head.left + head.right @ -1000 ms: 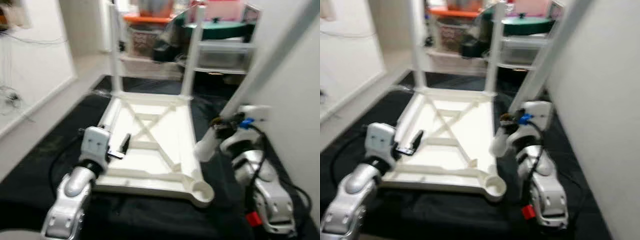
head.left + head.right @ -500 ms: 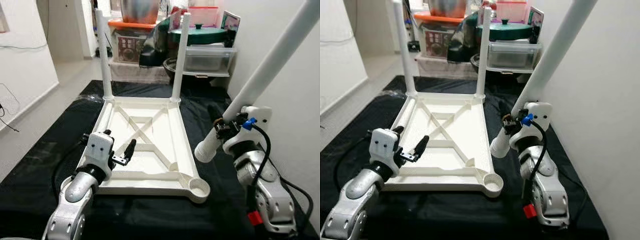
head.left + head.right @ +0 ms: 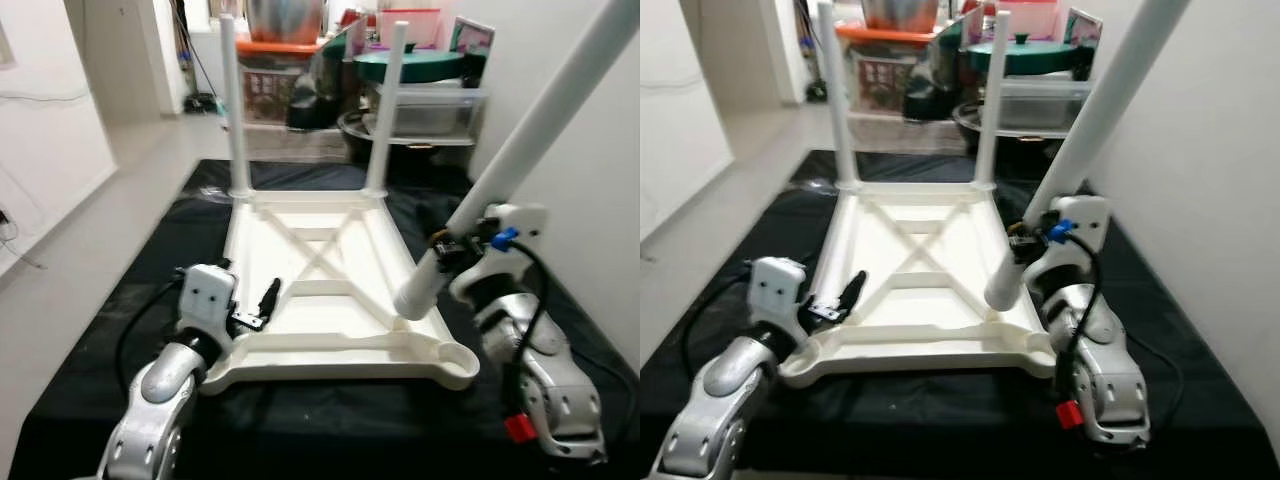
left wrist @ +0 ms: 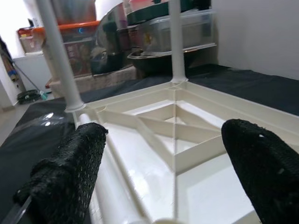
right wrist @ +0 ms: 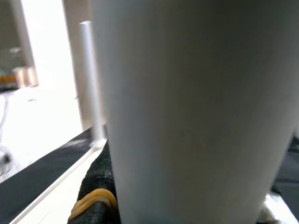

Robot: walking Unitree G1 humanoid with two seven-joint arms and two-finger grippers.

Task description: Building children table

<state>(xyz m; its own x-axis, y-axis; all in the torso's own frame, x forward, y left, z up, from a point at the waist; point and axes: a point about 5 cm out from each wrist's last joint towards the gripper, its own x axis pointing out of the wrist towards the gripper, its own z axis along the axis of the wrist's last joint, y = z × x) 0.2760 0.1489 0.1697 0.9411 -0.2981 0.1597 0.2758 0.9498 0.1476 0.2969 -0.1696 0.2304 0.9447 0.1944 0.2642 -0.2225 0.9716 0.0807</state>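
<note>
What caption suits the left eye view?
Right gripper holds a white leg over the upturned table.

Upturned tabletop (image 3: 330, 300) fills mat centre — two upright legs (image 3: 233, 100) block far end. Loose leg (image 3: 530, 140) slants across right side, wall (image 3: 600, 200) close behind. Open floor (image 3: 90, 230) left.

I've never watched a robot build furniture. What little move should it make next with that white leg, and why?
Probably swing the loose leg upright and lower its end into the empty corner socket. The right gripper clamps it tilted, its end just above the upturned tabletop; two far legs already stand.
</note>
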